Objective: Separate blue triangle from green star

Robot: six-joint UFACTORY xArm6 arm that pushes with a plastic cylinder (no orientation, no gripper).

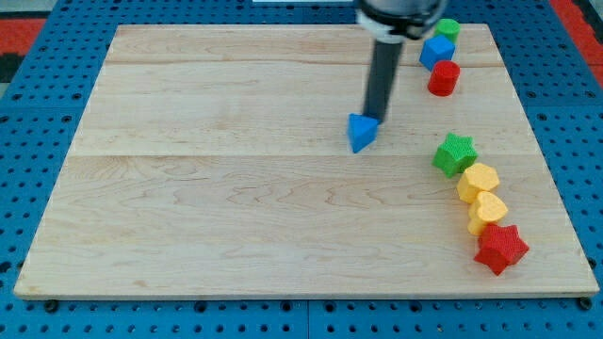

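Note:
The blue triangle (pixel 361 132) lies near the middle of the wooden board (pixel 236 188), a little towards the view's top right. My tip (pixel 375 117) touches its upper right edge. The green star (pixel 455 154) lies to the view's right of the triangle, about a hundred pixels away, apart from it and from my tip.
Below the green star runs a chain of a yellow block (pixel 479 181), a yellow heart (pixel 487 211) and a red star (pixel 500 248). At the view's top right sit a green block (pixel 448 29), a blue cube (pixel 436 51) and a red cylinder (pixel 444 78).

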